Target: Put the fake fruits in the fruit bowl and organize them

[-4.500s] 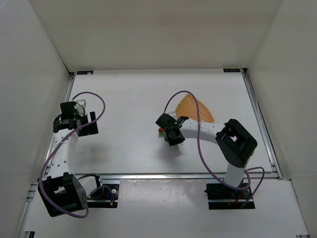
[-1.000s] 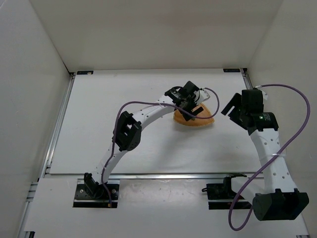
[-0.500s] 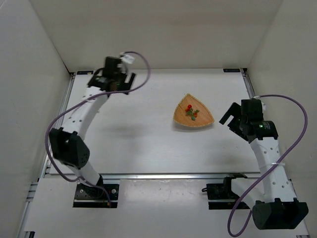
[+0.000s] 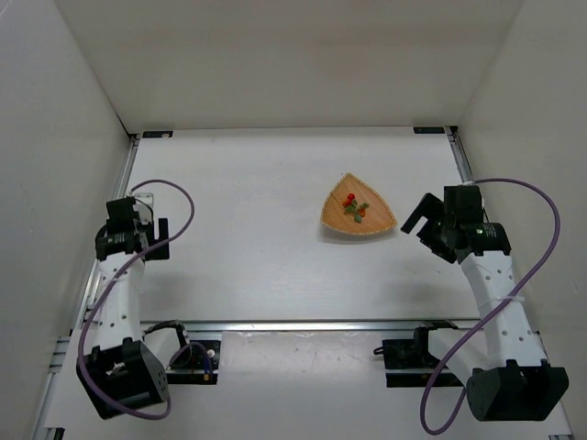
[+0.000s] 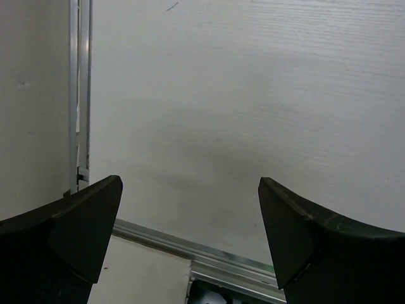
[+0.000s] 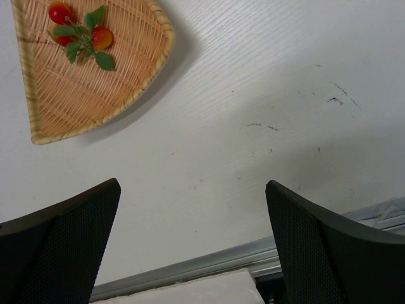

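My left fingers (image 5: 69, 240) and right fingers (image 6: 63, 244) both stood wide apart, holding nothing, above the surface (image 4: 248, 247). The fake fruits (image 4: 354, 206) lay clustered inside the fruit bowl (image 4: 332, 219), near my right fingers.

tan striped woven fruit bowl (image 6: 82, 88), red green-leaved fake fruits (image 6: 100, 38)

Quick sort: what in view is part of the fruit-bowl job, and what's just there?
Job:
- fake fruits, lying in the fruit bowl
- left gripper and right gripper, both open, holding nothing

Just there:
- table
- metal rail along its near edge
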